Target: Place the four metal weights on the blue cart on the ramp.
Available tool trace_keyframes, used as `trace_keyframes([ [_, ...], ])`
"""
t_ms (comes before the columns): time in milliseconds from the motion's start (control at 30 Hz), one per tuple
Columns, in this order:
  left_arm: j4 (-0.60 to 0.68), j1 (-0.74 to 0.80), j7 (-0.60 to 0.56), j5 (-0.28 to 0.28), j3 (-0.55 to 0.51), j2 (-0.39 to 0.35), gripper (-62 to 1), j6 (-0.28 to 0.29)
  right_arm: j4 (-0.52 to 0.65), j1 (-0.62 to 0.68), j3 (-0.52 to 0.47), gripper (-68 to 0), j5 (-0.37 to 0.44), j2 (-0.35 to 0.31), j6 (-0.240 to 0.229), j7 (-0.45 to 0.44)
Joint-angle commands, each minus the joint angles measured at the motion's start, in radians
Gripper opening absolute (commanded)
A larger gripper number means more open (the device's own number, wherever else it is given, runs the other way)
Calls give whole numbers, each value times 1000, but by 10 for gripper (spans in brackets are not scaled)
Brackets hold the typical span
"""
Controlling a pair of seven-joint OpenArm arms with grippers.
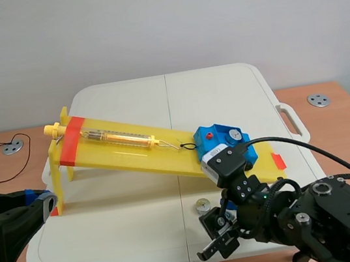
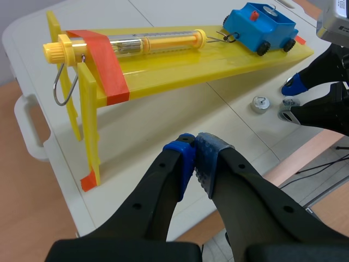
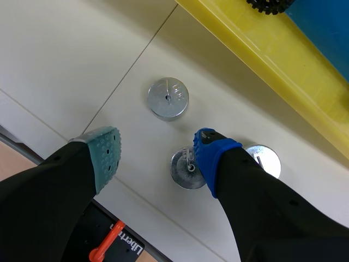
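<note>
The left gripper (image 2: 196, 154) hangs off the table's near corner, pads pressed together on nothing, well apart from the work. The right gripper (image 3: 158, 155) is partly open, low over the white table (image 1: 142, 221) near its front edge. It sits off-centre: its blue pad (image 3: 214, 155) lies over the rim of the nearest metal weight (image 3: 182, 173), not beside it. Closing from here would likely shove that disc sideways or toward the edge, and might nudge the neighbouring weight (image 3: 266, 159) just beside the same finger. A third weight (image 3: 168, 99) lies free ahead. Farther off, the blue cart (image 1: 219, 129) carries one weight (image 1: 233, 135) on the sloped yellow ramp (image 1: 132, 154), hooked to the spring scale (image 1: 120, 138). A hard drop could jolt it.
</note>
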State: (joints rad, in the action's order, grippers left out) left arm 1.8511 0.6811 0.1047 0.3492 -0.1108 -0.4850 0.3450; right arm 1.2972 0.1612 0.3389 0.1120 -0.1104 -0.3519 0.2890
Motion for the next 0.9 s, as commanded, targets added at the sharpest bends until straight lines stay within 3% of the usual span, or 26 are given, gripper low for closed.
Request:
trace_keyframes([
  [0, 65, -19, -104, 77, -13, 3, -580, 25, 11, -72, 3, -368, 30, 5, 24, -112],
  [467, 65, -19, -104, 77, -13, 3, -580, 25, -10, -72, 3, -390, 30, 5, 23, -111],
  [633, 65, -19, -104, 77, -13, 3, -580, 25, -10, -72, 3, -448, 30, 4, 26, -85],
  [767, 65, -19, -104, 77, -13, 3, -580, 25, -14, -72, 3, -484, 29, 0, 69, -51],
  [867, 65, -19, -104, 77, -13, 3, -580, 25, -25, -72, 3, -514, 26, -3, 76, -49],
])
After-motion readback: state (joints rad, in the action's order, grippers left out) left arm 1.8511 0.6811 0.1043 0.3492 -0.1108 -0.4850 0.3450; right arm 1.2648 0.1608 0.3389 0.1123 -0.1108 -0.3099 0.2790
